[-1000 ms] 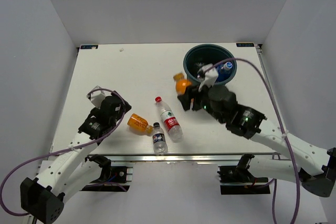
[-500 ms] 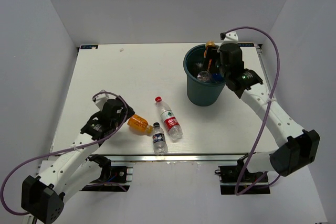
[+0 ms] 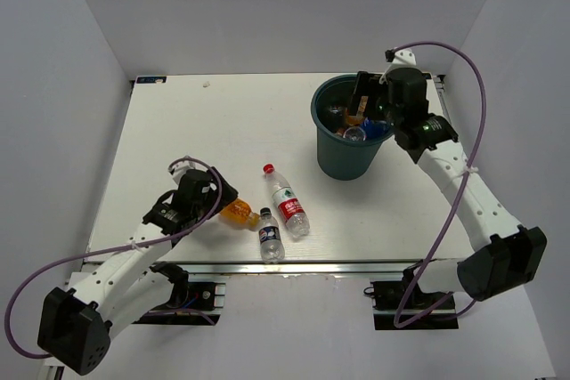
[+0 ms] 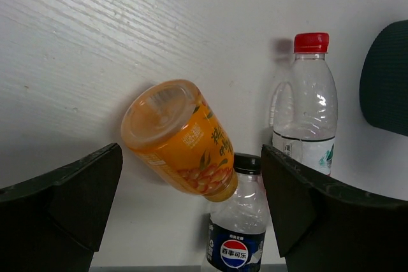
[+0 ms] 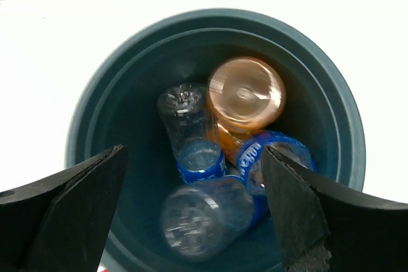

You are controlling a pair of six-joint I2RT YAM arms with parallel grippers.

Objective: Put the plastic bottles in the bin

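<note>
The dark teal bin (image 3: 326, 150) stands at the back right. Its rim (image 5: 89, 125) fills the right wrist view. Inside lie an orange bottle (image 5: 246, 93) and three clear blue-label bottles (image 5: 191, 133). My right gripper (image 3: 365, 106) hangs open and empty over the bin's mouth (image 5: 192, 157). My left gripper (image 3: 223, 204) is open, with its fingers either side of a stubby orange bottle (image 3: 236, 212) lying on the table (image 4: 178, 139), not touching it. Beside that lie the small dark-label bottle (image 3: 270, 238) (image 4: 239, 227) and the taller red-cap bottle (image 3: 287, 201) (image 4: 305, 109).
The white table (image 3: 205, 131) is enclosed by grey walls at the left, back and right. The three loose bottles lie close together near the front edge. The bin's side (image 4: 386, 86) shows at the right edge of the left wrist view.
My right gripper carried an orange bottle from beside the bin to above it, and the bottle now lies inside the bin. My left gripper moved right, up to the orange bottle on the table.
</note>
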